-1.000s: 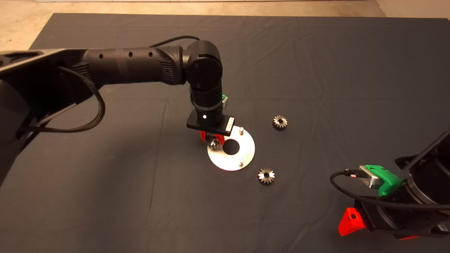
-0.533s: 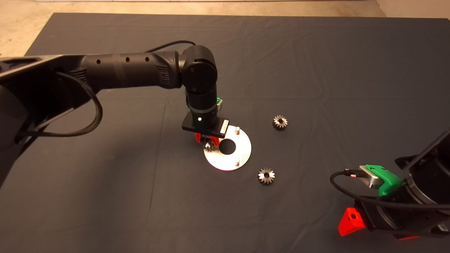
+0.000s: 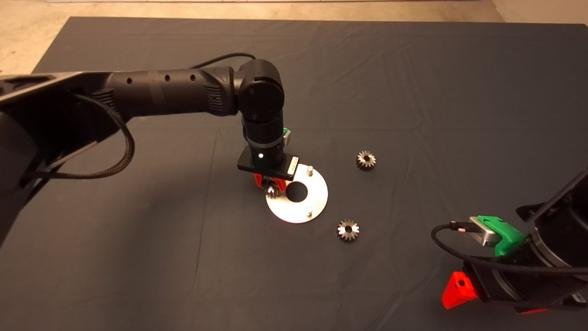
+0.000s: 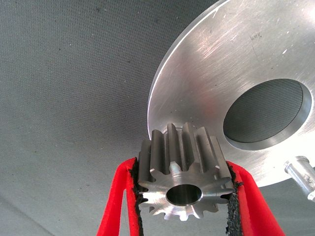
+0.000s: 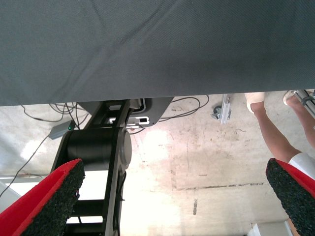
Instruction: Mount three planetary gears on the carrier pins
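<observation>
While the left end effector [image 4: 183,196] grips 1 planetary gear [image 4: 184,179] between its red fingers [image 4: 115,201], it holds that gear over the rim of the silver disc [image 3: 317,193] on the dark tabletop [image 3: 413,82]. No pin shows under the bore; 2 carrier pins [image 3: 310,170] stand bare on the disc's far side, and I cannot see the 3rd. To seat it well, I judge the bore must be centred over a pin and kept level before lowering, with release only once seated. 2 loose gears [image 3: 366,160] lie on the mat beside the disc. Parked at the lower right, the right end effector [image 5: 172,196] is spread wide, holding nothing.
</observation>
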`<action>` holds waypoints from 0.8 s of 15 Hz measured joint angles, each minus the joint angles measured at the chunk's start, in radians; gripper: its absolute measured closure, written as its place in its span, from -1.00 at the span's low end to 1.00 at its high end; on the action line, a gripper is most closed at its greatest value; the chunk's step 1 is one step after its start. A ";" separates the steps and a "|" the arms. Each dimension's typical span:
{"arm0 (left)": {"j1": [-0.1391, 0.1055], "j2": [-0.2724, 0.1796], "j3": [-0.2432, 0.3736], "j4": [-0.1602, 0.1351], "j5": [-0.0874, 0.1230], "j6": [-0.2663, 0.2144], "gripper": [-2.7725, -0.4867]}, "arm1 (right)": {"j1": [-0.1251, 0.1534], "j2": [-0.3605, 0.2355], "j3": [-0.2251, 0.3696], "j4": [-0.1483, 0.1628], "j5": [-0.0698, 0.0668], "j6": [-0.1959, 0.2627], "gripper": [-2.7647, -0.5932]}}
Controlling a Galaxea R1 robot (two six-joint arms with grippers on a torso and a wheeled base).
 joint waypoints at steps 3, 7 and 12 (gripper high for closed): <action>0.000 -0.004 0.000 0.000 0.000 0.000 0.82 | 0.000 0.000 0.000 0.000 0.000 0.000 -0.99; 0.000 -0.005 0.000 0.000 -0.001 0.000 0.74 | 0.000 0.000 0.000 0.000 0.000 0.000 -0.99; 0.000 -0.005 0.007 0.002 0.000 0.000 0.67 | 0.000 0.000 0.000 0.000 0.000 0.000 -0.99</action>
